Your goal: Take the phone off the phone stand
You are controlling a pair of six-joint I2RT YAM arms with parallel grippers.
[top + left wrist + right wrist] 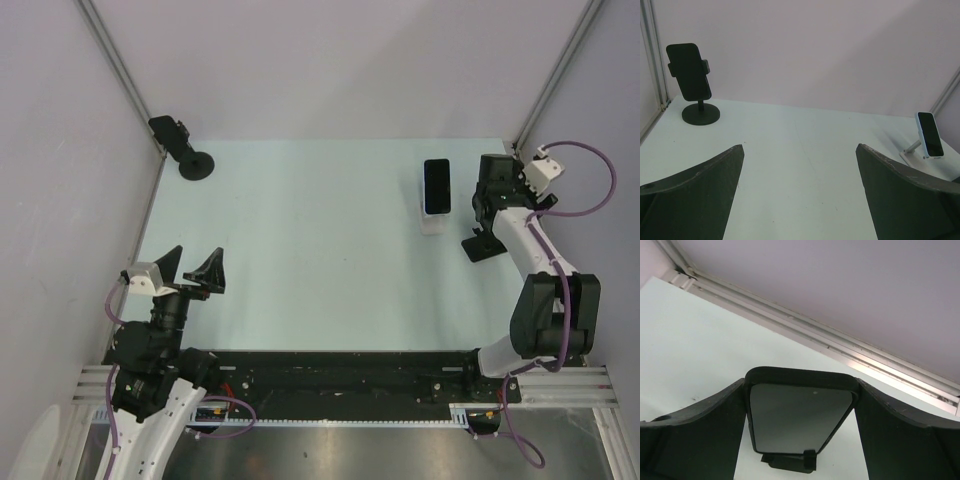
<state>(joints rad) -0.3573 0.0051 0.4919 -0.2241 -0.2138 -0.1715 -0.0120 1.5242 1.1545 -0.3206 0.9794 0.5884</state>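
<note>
Phone (800,417): a rigid, smooth slab of moderate weight with breakable glass, best held by its 2 opposite side edges, never across the screen. It sits on the clip of a dark phone stand (790,462) at the table's far right. The right gripper (800,390) reaches around it from the side, fingers (705,435) apparently pressed against both edges. The left gripper (192,262) hangs over the table's left side, spread apart and empty.

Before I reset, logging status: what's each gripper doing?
Left gripper: open, empty.
Right gripper: around a phone; whether it grips cannot be told.
</note>
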